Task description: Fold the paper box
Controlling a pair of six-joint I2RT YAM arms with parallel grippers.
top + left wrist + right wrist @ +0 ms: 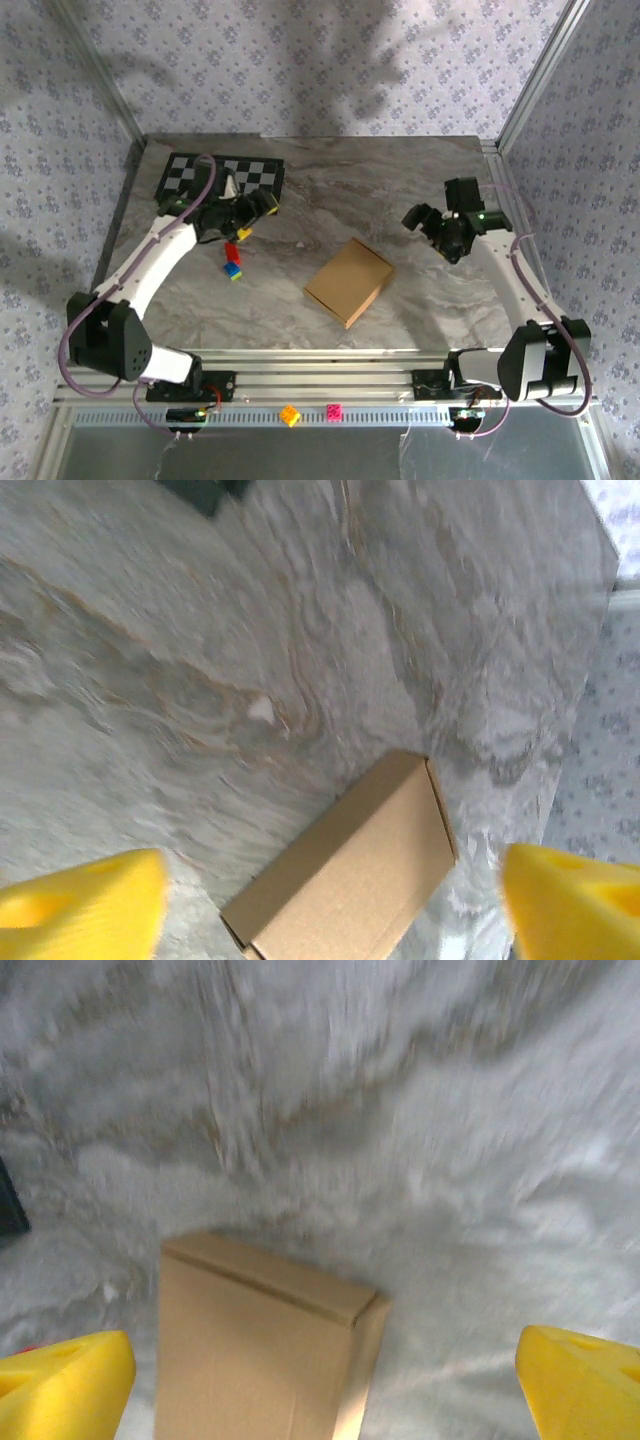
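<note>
Yellow-padded left gripper stood spread wide, holding nothing, over the table's left side beside one checkerboard mat. Two small coloured blocks lay just below it. One paper box, closed and flat, lay near the centre of the marble table, untouched and apart from both arms. Right gripper was likewise wide open and empty, right of the box.
</note>
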